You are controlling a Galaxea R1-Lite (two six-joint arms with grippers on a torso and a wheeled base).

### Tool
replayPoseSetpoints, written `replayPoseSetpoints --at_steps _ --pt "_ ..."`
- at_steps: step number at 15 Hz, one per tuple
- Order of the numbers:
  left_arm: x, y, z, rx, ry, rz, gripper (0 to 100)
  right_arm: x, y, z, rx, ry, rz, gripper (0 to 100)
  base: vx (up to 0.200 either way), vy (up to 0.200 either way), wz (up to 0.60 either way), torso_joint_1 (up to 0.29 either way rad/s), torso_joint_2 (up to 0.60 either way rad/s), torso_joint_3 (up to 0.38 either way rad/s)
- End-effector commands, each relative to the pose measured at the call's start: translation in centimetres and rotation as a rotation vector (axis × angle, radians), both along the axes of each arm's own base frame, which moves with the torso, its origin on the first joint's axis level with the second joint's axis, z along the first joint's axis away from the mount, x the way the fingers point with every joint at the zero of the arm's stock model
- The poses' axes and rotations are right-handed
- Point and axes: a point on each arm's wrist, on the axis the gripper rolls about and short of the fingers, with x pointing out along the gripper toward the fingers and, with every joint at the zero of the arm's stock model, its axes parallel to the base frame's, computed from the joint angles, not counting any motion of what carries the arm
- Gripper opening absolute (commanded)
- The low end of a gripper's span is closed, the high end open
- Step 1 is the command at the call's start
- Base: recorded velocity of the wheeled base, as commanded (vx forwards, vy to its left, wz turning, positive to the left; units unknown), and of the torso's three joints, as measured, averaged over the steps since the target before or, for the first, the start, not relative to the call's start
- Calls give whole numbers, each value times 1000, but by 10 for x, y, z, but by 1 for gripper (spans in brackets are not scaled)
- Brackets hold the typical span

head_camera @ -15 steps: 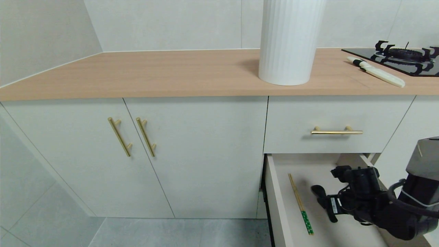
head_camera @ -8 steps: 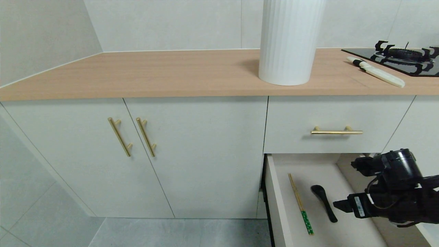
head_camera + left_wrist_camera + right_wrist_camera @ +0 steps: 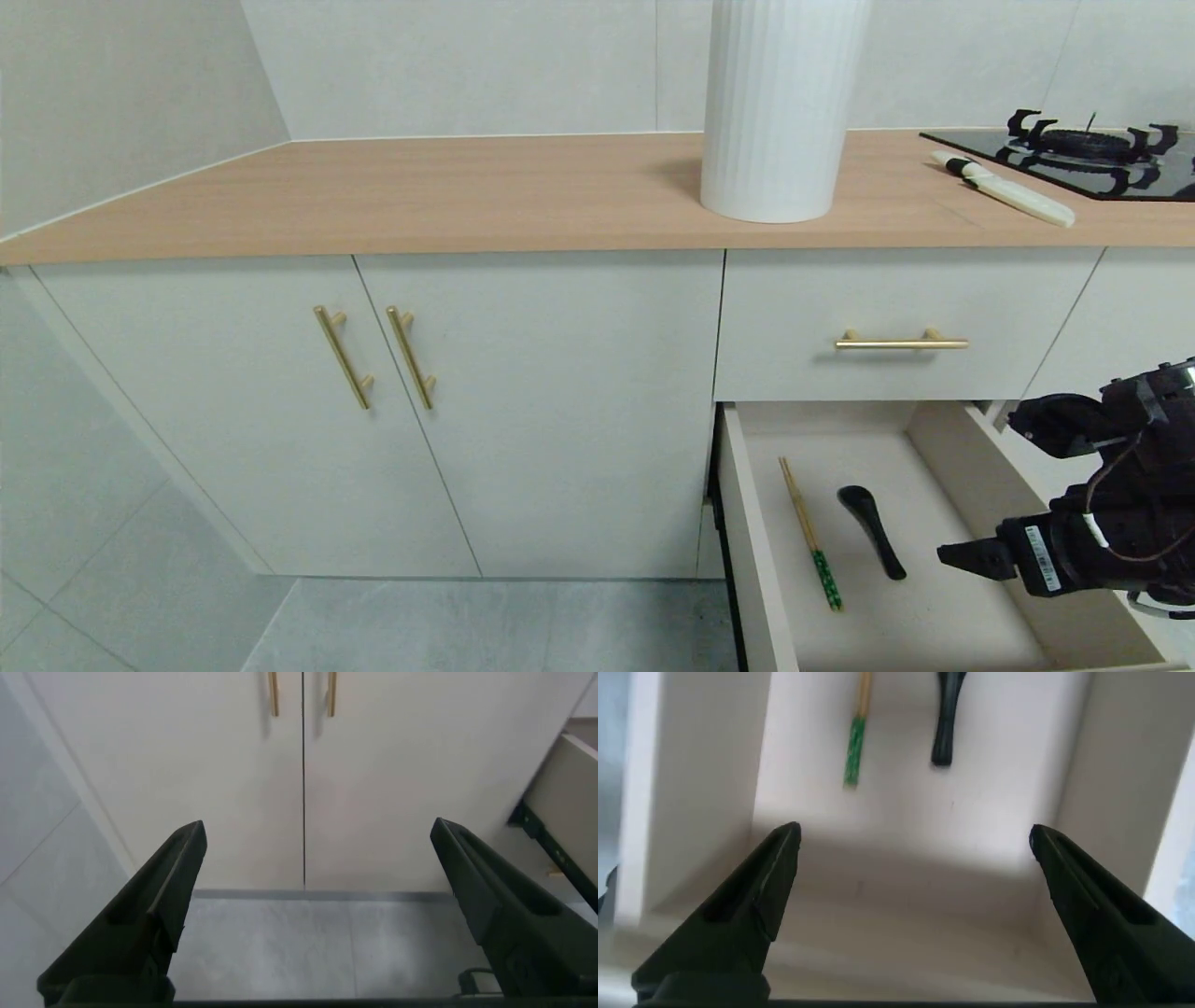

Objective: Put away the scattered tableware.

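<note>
**Right wrist view: fingers empty over the open drawer**

My right gripper stands wide apart with nothing between its fingers, above the near right part of the pale open drawer, low on the right of the cabinet run. Farther in on the drawer floor lie the glossy black spoon and, to its left and apart from it, the pair of wooden chopsticks with green patterned ends. My left gripper is equally wide and empty, hanging low before the white double cabinet doors on the left.

I judge the drawer step done for these two pieces. On the light wooden countertop, far right, a cream-coloured knife with a black band lies just beside the black gas hob; it doesn't look like a piece left to store. The next move, I'd say, calls for backing the right arm out to the open drawer's front and pushing the drawer shut.
</note>
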Motion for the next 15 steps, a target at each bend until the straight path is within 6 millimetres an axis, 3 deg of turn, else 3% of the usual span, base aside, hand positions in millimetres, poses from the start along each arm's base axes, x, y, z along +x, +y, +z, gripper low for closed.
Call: replayPoseSetpoints --at_steps 1,3,7,15 --pt "0 0 0 0 2 0 100 -2 0 3 3 -8 4 100 -200 0 0 -2 -2 7" --pt "0 0 0 0 1 1 100 -7 6 0 -7 23 37 100 -200 0 0 0 2 2" --pt "0 0 0 0 2 1 100 -24 20 -6 -54 128 149 100 0 0 0 0 0 0" --pt "0 0 0 0 1 0 100 -59 25 -26 -223 294 424 100 0 0 0 0 0 0"
